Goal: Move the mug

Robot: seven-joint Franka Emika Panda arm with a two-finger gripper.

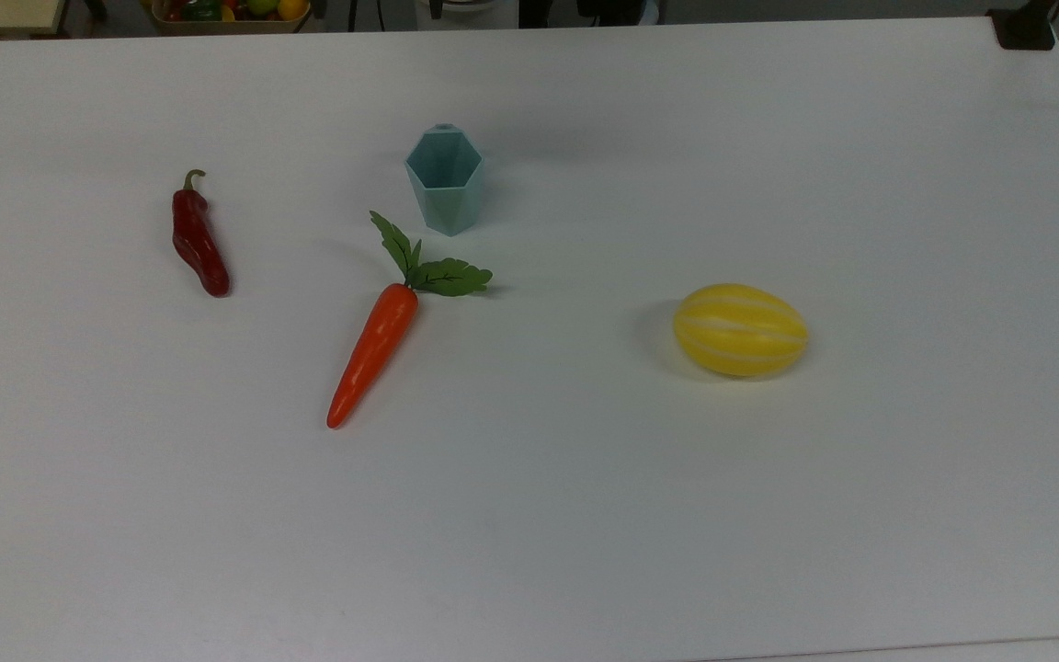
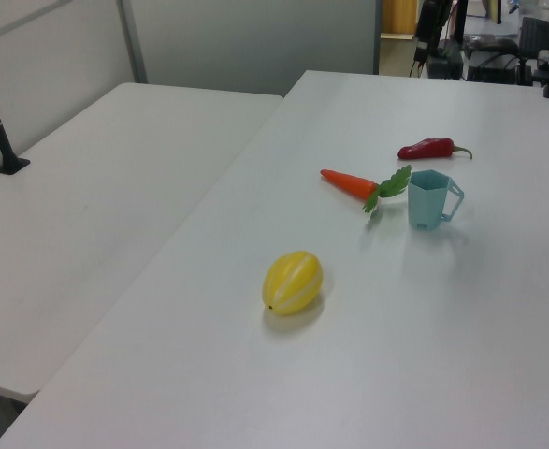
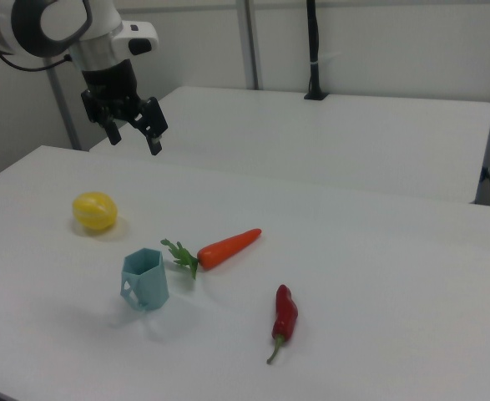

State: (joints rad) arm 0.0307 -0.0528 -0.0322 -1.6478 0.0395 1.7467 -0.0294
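Observation:
The mug (image 1: 444, 184) is a small pale teal faceted cup standing upright on the white table (image 1: 585, 515). It also stands in the left view (image 2: 430, 198), with its tab handle pointing to the left view's right, and in the right view (image 3: 144, 280). My gripper (image 3: 134, 139) hangs open and empty high above the table. In the right view it is well above the mug and slightly to its left, far from touching it.
An orange carrot (image 1: 373, 351) with green leaves lies just in front of the mug. A red chilli (image 1: 198, 241) lies to the top view's left, and a yellow striped melon (image 1: 739, 329) to its right. A second white table (image 2: 96, 187) stands alongside.

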